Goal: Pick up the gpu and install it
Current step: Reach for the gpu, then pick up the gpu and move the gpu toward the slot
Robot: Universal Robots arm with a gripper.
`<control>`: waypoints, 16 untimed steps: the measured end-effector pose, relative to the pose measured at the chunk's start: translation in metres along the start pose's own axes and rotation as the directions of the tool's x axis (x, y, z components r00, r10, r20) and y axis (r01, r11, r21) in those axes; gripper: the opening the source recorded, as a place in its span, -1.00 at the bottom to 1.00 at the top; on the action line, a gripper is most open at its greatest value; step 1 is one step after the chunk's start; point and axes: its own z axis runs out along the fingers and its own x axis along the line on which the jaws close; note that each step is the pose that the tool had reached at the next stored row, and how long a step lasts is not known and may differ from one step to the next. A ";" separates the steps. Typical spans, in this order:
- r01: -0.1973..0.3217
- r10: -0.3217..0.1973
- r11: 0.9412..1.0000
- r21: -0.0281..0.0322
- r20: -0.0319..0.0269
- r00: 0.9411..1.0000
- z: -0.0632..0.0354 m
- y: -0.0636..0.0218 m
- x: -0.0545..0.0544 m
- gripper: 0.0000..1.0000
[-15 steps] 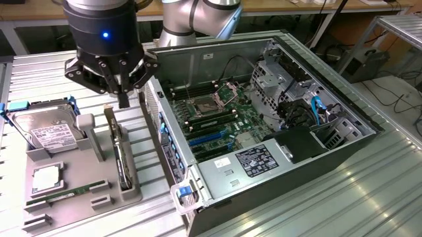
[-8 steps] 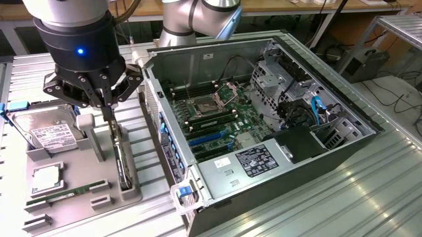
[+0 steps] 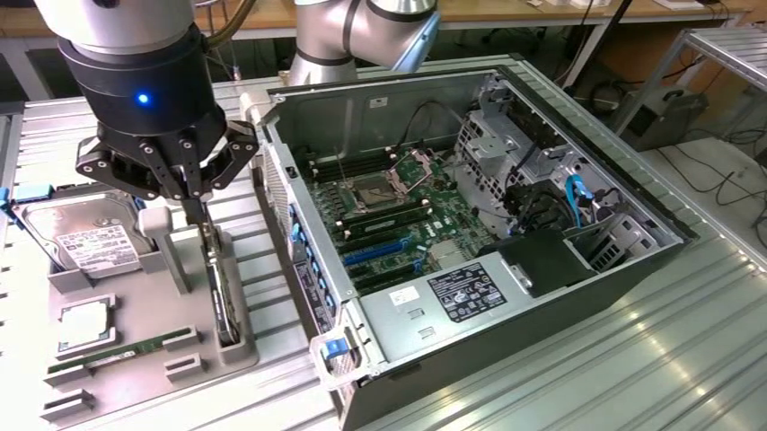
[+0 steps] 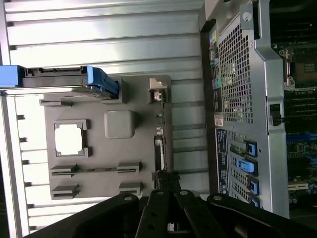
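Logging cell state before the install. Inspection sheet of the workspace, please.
Surface: slatted metal table carrying a grey fixture tray.
Job's things: gpu standing on edge in the tray, beside the open PC case.
Clutter: hard drive, processor, memory stick, all in the tray.
Grippers: tool low over one end of the gpu.
Cables: blue cable inside the case.
Surroundings: black box with floor cables.

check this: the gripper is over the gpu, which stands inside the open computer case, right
No. The gripper is over the gpu, but the gpu stands on edge in the grey holder tray beside the open computer case, not inside it, as the exterior view shows.
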 end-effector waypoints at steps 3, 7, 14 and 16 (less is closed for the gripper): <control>0.000 0.000 1.000 0.000 0.000 1.000 0.0000 0.0000 0.000 -0.79; 0.000 0.000 1.000 0.000 0.000 1.000 0.0000 0.0000 0.000 -0.79; 0.000 0.000 1.000 0.000 0.000 1.000 0.0000 0.0000 0.000 -0.29; 0.000 0.000 1.000 0.000 0.000 1.000 0.0019 -0.0006 0.000 -0.17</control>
